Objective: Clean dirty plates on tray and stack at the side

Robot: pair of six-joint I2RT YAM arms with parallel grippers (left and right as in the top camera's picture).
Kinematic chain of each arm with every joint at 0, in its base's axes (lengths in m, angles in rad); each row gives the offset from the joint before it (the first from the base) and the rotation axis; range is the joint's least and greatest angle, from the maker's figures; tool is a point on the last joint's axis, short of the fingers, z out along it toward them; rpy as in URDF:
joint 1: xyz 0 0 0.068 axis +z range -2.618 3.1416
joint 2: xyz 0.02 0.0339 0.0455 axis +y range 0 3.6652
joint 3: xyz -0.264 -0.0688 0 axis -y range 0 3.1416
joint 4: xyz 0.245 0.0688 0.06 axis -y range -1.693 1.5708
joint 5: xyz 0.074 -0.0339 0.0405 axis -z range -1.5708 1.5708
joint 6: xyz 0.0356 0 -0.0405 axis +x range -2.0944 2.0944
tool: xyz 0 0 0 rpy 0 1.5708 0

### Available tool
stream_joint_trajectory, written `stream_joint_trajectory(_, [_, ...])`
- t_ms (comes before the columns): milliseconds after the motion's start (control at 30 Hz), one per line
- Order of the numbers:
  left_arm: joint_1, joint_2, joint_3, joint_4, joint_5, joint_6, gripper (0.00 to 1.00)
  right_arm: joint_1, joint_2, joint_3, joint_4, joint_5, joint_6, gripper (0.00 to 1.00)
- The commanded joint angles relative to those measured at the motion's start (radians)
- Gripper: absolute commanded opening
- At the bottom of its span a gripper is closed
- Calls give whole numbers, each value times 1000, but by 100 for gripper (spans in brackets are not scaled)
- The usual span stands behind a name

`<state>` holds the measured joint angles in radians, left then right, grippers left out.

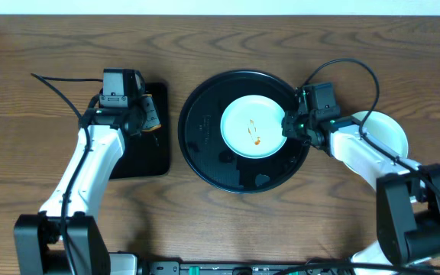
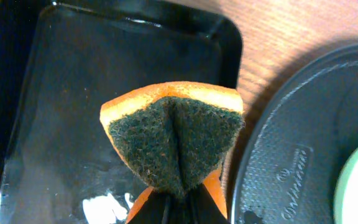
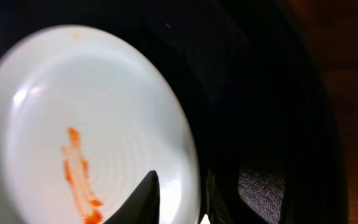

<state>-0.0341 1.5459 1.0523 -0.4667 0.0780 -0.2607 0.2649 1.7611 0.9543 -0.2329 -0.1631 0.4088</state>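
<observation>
The plate (image 1: 252,127) lies open from the left; the right gripper (image 1: 288,127) blocks its right edge.

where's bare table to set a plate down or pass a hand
Bare wood: in front of the round tray between the two arms, and the far strip behind both trays. Crowded: the narrow gap between the trays, and the right side, filled by the right arm and a spare plate.

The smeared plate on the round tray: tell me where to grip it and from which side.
Pinch the plate by its right rim, coming from the right, fingers straddling the lip. It lies flat in the tray, so only the edge offers a hold. The right gripper sits there, while the left gripper holds the sponge.
</observation>
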Motion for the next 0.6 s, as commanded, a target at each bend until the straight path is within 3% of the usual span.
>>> stream_joint_trajectory(0, [-1,45,-1,2,-22,16,7,-2,27,-1,6,9,-6,21])
stream_joint_trajectory(267, [-19,133,-1,2,-17,9,7,-1,33,-1,3,8,-5,15])
stream_joint_trajectory(567, [-106,211,-1,26,-16,8,8,27,33,-1,-10,6,2,16])
